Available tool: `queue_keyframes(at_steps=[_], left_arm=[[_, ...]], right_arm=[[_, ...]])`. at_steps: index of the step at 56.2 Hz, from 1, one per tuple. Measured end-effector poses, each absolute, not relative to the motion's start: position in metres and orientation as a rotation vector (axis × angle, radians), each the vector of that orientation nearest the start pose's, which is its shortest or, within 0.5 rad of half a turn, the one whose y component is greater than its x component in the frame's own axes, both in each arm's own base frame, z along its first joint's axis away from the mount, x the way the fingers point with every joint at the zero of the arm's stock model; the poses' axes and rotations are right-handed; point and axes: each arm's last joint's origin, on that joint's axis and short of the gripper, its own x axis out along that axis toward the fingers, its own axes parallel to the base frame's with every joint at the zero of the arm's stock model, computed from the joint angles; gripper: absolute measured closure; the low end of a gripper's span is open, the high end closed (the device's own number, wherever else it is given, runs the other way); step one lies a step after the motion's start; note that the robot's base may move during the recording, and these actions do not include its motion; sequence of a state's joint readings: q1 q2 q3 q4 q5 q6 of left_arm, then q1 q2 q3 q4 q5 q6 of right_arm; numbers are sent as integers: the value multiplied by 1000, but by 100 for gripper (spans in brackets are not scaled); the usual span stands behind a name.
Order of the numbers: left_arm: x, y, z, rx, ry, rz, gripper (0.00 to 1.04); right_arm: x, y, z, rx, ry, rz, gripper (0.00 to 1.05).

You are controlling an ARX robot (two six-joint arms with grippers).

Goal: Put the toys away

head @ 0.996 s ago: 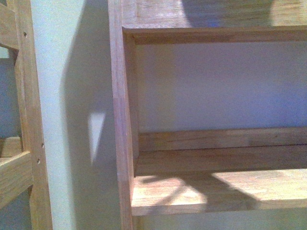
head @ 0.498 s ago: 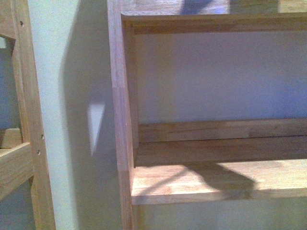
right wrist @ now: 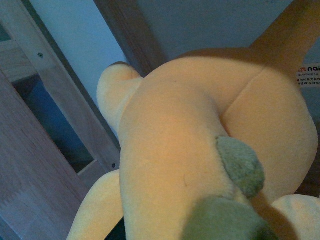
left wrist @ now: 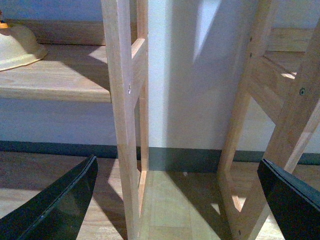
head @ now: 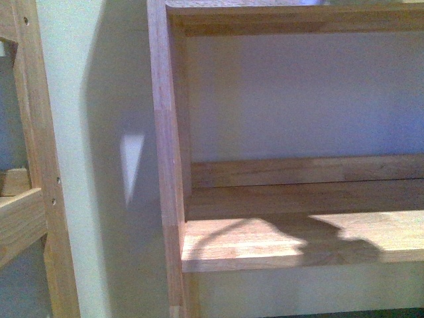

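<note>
The orange-yellow plush toy [right wrist: 185, 145] fills the right wrist view, rounded, with dull dark patches [right wrist: 240, 165] on it and a small white label [right wrist: 308, 75] at one side. My right gripper is shut on the plush toy; its fingers are hidden under the plush. My left gripper [left wrist: 177, 192] is open and empty, its two black fingers [left wrist: 60, 205] spread wide in front of a wooden frame post [left wrist: 122, 115], above the wooden floor. Neither arm nor the toy shows in the front view.
The front view faces a wooden shelf unit: a bare shelf board [head: 298, 242] with a back rail, a side post [head: 165, 159], a pale wall. A second wooden frame [head: 40, 192] stands at left. A cream bowl-like object [left wrist: 17, 45] sits on a shelf in the left wrist view.
The shelf unit has slid upward in the front view, so the camera has lowered or tilted down. The shadow on the shelf board has moved to the right.
</note>
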State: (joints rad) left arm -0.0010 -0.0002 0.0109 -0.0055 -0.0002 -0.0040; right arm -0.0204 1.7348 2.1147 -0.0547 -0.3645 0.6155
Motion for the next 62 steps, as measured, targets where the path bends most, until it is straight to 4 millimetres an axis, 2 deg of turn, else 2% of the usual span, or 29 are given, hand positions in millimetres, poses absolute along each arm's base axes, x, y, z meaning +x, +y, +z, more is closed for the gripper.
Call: queue_keyframes(at_steps=[25,62], left_arm=[[97,0,167,-4,-6,-1,6],[97,0,167,-4,-6,-1,6]], right_arm=[[384,8,527,511,-156,452,88],[407,22,529,434,-149,509,88]])
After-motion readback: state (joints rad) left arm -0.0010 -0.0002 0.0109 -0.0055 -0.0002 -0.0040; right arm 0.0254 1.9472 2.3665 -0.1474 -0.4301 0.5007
